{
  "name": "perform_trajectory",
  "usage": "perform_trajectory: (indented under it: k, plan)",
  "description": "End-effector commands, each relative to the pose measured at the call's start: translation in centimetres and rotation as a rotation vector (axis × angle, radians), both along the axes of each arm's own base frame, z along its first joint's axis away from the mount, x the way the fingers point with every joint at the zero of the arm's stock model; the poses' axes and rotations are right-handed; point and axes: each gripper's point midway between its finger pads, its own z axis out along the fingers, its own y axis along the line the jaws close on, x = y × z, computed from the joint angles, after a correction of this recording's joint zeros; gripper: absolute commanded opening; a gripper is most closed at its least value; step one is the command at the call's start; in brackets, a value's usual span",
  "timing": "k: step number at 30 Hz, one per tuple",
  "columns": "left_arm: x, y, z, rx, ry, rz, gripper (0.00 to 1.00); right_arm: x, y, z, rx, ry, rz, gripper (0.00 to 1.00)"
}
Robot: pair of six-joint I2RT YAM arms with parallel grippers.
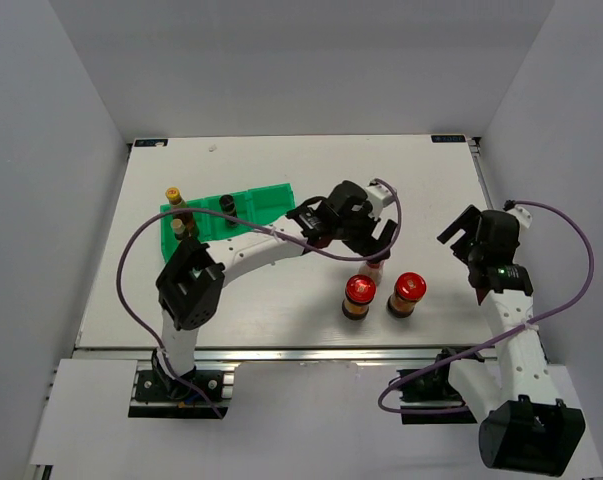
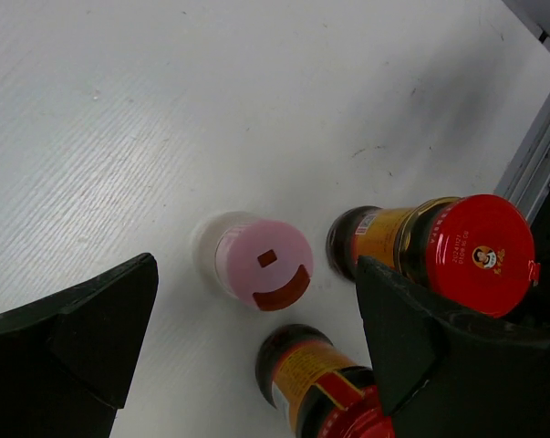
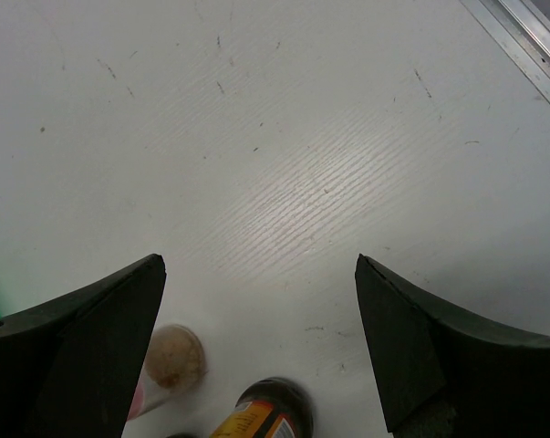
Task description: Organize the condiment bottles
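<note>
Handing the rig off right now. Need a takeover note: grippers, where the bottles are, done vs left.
Left gripper: open, over the pink-capped bottle, not closed on it.
Right gripper: open, empty, over bare table on the right.
Green tray: two yellow-capped bottles at its left end, grey-capped bottle further along.
On the table: the pink-capped bottle and two red-lidded jars, upright, close together.
Done: three bottles appear to be in the tray.
Left: probably the pink one next, then both jars.
</note>
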Motion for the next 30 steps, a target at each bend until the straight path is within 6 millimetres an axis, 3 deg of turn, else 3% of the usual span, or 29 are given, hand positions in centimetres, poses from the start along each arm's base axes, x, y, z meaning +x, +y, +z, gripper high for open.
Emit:
perform_trajectory:
  k: [1,2,9,15,25,28,29,30]
  plan:
    - [-0.5,-0.9,0.7,0.039,-0.042,-0.025,0.98,0.6,0.2,1.3,0.03,-0.067,0.008,0.89]
    - [-0.2,-0.8,-0.4,0.076,-0.04,-0.008,0.98,0.5,0.1,1.4,0.031,-0.07,0.004,0.89]
    - [0.4,-0.9,-2.6,0.142,-0.035,0.025,0.98,0.4,0.3,2.0,0.032,-0.093,0.024,0.89]
    - [-0.5,-1.8,-3.6,0.16,-0.031,-0.007,0.96,0.4,0.4,2.6,0.024,-0.12,0.044,0.89]
    - [0.1,-1.9,-3.1,0.168,-0.066,0.02,0.53,0.4,0.6,2.9,0.017,-0.131,0.062,0.89]
    - [1.2,-1.1,-1.1,0.158,-0.127,0.086,0.44,0.5,0.8,2.8,0.018,-0.131,0.078,0.89]
    - [2.0,-0.5,0.8,0.145,-0.173,0.139,0.4,0.5,1.0,2.9,0.02,-0.135,0.089,0.89]
    - [2.5,0.3,1.2,0.15,-0.195,0.176,0.38,0.6,1.2,2.8,0.02,-0.133,0.101,0.89]
